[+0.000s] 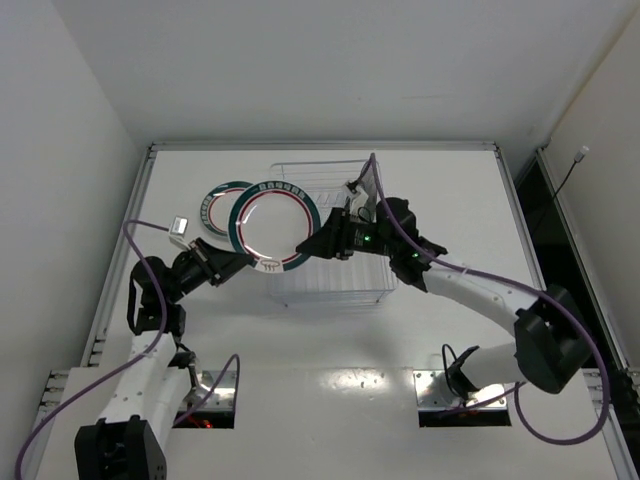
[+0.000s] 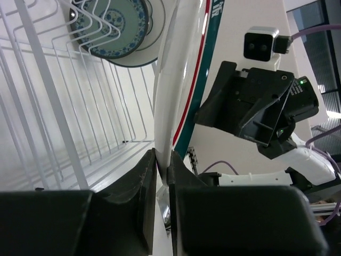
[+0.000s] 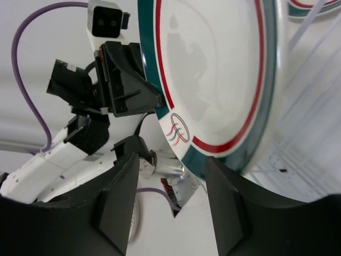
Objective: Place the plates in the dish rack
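Observation:
My left gripper is shut on the rim of a white plate with a green rim and a red inner ring. It holds the plate nearly flat in the air at the left end of the dish rack. The left wrist view shows that plate edge-on, pinched in my left gripper. My right gripper stands open at the plate's right rim. In the right wrist view the plate hangs just above my right gripper, its rim beside the right finger. A small teal patterned plate stands among the rack's tines.
A second green-rimmed plate sits behind and left of the held one. The small grey block near the left edge is my left wrist camera. Purple cables loop off both arms. The table's raised border runs along the back and sides.

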Tool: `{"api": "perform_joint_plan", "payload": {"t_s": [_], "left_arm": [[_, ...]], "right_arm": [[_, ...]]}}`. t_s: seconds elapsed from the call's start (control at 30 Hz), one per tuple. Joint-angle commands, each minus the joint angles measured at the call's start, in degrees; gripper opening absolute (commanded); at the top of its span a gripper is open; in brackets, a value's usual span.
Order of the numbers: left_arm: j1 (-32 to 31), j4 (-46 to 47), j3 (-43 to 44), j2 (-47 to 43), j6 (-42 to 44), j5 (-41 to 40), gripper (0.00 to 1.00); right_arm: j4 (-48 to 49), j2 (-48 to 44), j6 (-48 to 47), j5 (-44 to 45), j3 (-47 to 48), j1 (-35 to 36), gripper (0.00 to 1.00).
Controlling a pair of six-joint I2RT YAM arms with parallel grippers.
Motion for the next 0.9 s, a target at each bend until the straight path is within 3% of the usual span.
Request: {"api": "perform_joint_plan", "payload": {"t_s": [0.0, 0.07, 0.17, 0.27, 0.37, 0.53, 0.87], "left_arm": [[-0.63, -0.13, 6.58, -3.13, 2.35, 1.96, 0.0], [-0.63, -1.03, 7.19, -3.14, 2.88, 1.96, 0.0], [-0.63, -0.5, 7.2, -3.14, 2.36, 1.96, 0.0], [-0.63, 3.27, 6.5, -3.14, -0.88, 1.96, 0.0], [-0.63, 8.37, 5.01, -3.14, -4.57, 1.96, 0.0], [-1.16, 9.08, 4.48, -3.14, -5.11, 2.48, 0.0], [-1.16, 8.03, 4.48, -2.0, -4.06, 2.48, 0.0]], "right_arm": [[-8.04, -4.97, -7.0, 3.86, -1.02, -2.39, 0.5], [-19.17, -9.37, -11.21, 8.07, 0.91, -3.1, 0.5], [-25.09, -14.65, -13.61, 15.1, 0.92, -4.33, 0.58], [-26.87, -15.45, -14.31, 15.91, 0.92, -5.92, 0.63], [-22.93, -14.05, -13.53, 11.28, -1.19, -7.41, 0.63], [-4.91, -14.57, -6.68, 6.6, -8.12, -7.94, 0.64], [0.73, -26.15, -6.14, 11.17, -13.67, -8.47, 0.64]]}}
